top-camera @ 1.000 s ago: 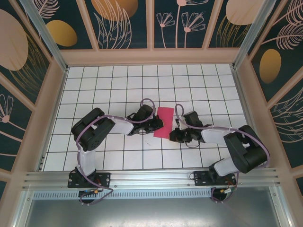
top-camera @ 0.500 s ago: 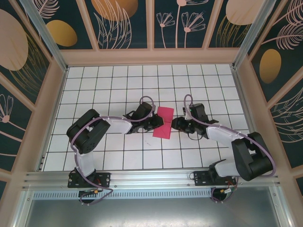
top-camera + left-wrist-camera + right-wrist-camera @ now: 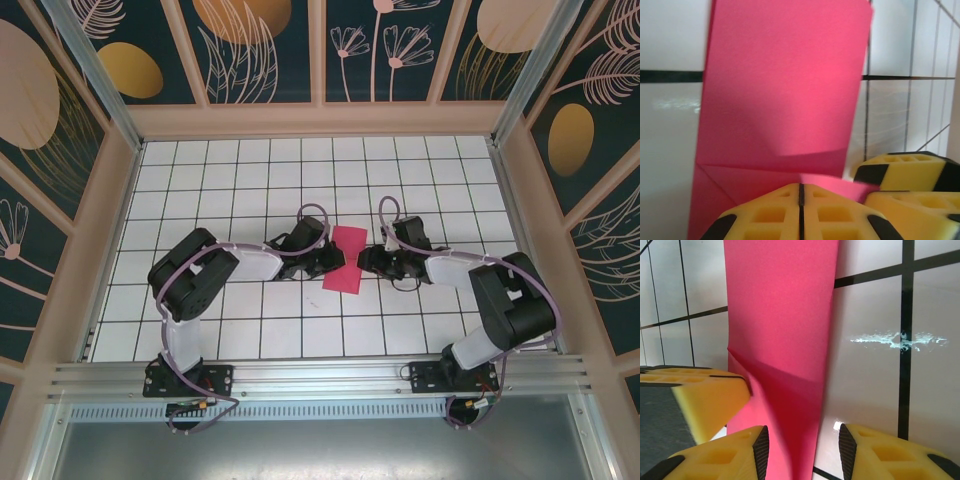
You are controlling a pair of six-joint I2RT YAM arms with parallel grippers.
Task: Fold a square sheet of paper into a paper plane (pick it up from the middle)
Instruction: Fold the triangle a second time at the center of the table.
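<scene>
The square sheet of paper point(image 3: 349, 256) is magenta-pink and lies folded into a narrow oblong on the white tiles between the two arms. There is no paper plane yet. My left gripper point(image 3: 331, 263) is at the paper's left edge. In the left wrist view its yellow fingers point(image 3: 800, 192) are shut with their tips on the paper point(image 3: 785, 75), next to a diagonal crease and a slightly raised flap. My right gripper point(image 3: 366, 262) is at the right edge. In the right wrist view it point(image 3: 802, 450) is open, and the paper's point(image 3: 780, 305) long edge runs between its fingers.
Wooden frame walls point(image 3: 320, 120) enclose the tiled floor point(image 3: 240, 180). An aluminium rail point(image 3: 320, 375) runs along the near edge by the arm bases. A pale smear point(image 3: 897, 340) marks a tile right of the paper. Open tiles lie behind and in front of the paper.
My right gripper has opened and moved up from the near side to the paper's right edge. The left gripper stays at the left edge, shut.
</scene>
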